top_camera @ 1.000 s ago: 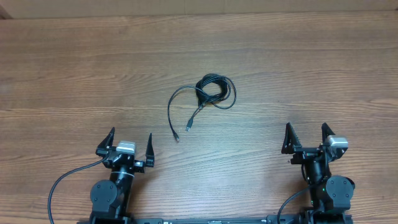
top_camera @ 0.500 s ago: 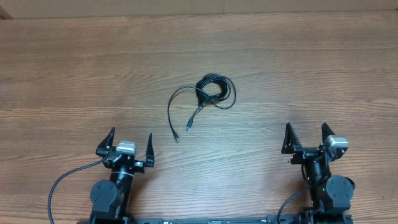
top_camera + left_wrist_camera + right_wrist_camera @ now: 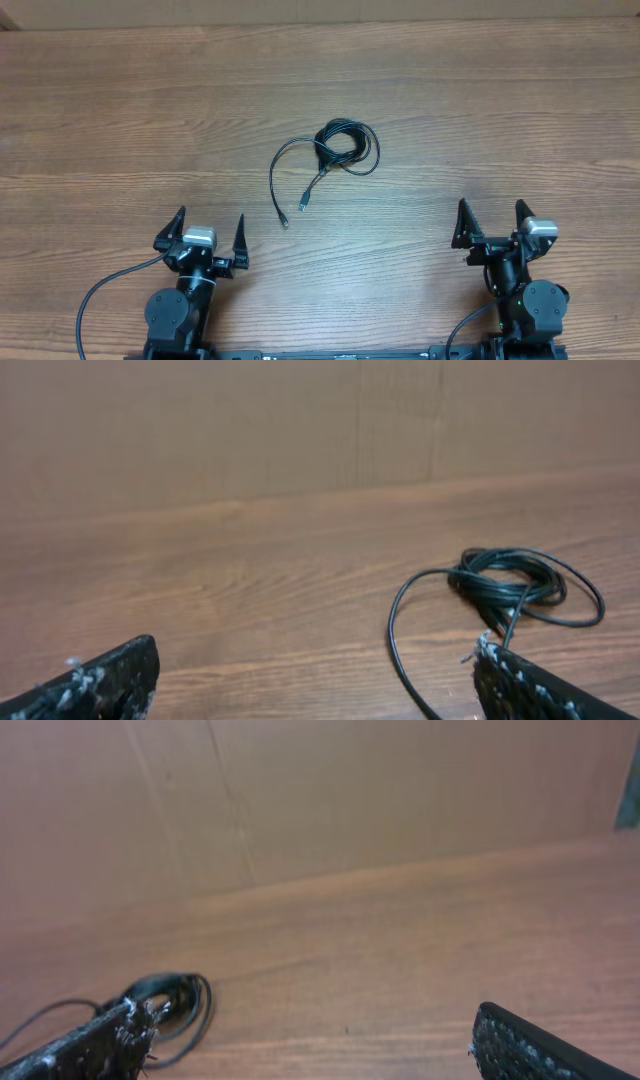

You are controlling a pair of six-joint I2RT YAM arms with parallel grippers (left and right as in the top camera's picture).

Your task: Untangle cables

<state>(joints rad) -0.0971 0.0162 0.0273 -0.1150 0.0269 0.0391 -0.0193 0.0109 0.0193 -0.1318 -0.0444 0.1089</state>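
Both grippers open and empty, cables lying untouched out in front.

The wooden table (image 3: 120, 110) carries everything. The left gripper (image 3: 211, 213) and right gripper (image 3: 491, 202) are raised above it, jaws spread wide, holding nothing. The cables (image 3: 343, 145) lie ahead of both and well apart from either, forward and right of the left gripper, forward and left of the right one. Most of the cord is bunched in a small coil (image 3: 508, 575), with two loose tails (image 3: 275, 175) running back toward the left gripper and ending in small plugs (image 3: 303, 205). The cord looks thin, light and limp, so it will likely slide on the smooth wood and drag the whole bunch if tugged. I'd pin the coil with one gripper and pinch a tail just behind its plug, where the stiffer end gives a stop.
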